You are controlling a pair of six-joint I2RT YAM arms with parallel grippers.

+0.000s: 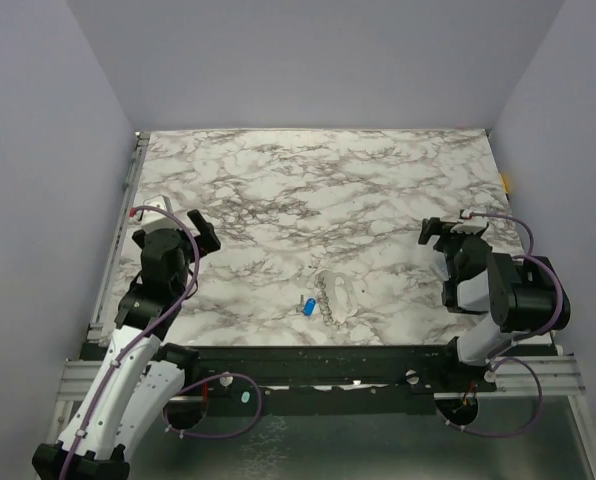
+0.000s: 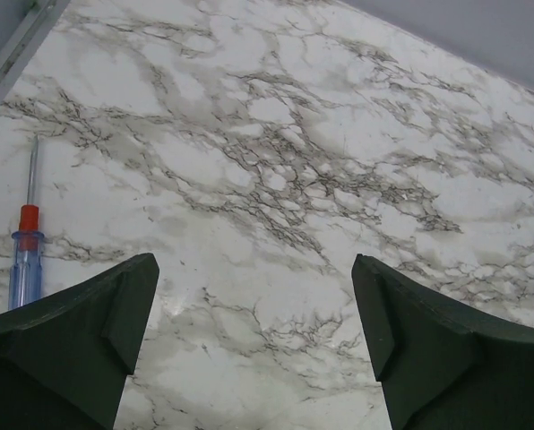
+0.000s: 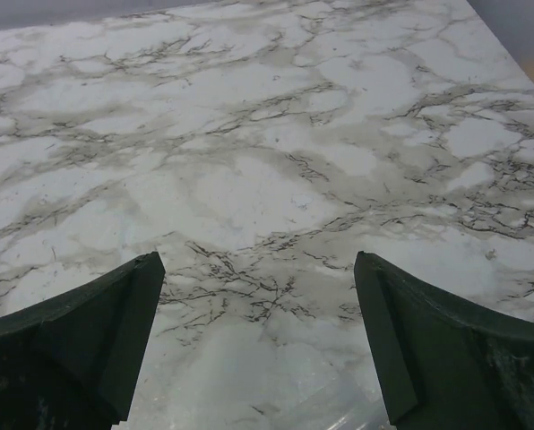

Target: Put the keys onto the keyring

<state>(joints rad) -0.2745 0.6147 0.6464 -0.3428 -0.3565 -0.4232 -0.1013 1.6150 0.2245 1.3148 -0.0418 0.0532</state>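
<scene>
Left gripper [image 2: 254,262], right gripper [image 3: 257,260]: both spread wide, empty. Keys [image 1: 308,306] near centre: light, stiff, slippery, lying flat. Best pinch looks like blue head.

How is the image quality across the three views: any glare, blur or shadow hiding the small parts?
Top external: soft even light, no hard shadows, but the thin silvery wire keyring nearly vanishes into the marble tabletop beside the blue-headed key. Left wrist: sharp; blue-and-red-handled screwdriver clear. Right wrist: marble veins in focus.
</scene>
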